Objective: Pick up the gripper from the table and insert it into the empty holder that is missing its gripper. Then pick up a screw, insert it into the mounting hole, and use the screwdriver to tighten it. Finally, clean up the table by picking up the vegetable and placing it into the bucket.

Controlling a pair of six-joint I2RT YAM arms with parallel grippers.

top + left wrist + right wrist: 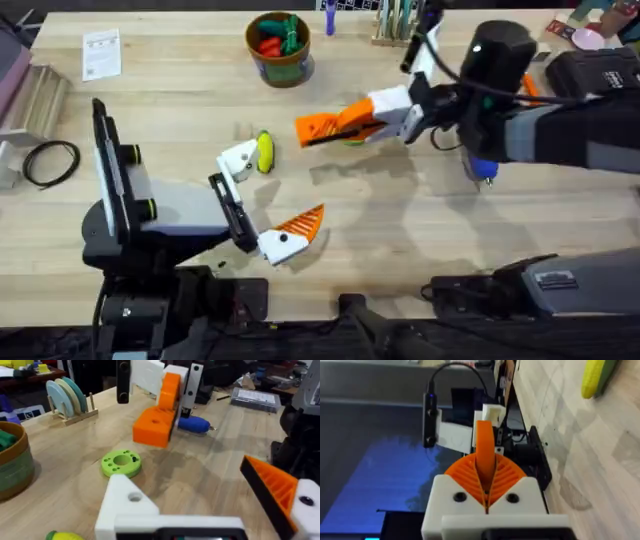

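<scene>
The gripper [485,445] sits clamped in right end effector [486,485]; left end effector [270,195] gapes empty.

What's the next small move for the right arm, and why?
Probably carry the small orange wedge-shaped plastic fingertip, clamped in the right gripper, toward the bare white plastic holder on the left gripper: it hangs apart from that mount.

left gripper [262,203] low near the yellow vegetable [264,152], fingers spread; right gripper [318,128] beside it, pads pressed on the orange wedge.
</scene>
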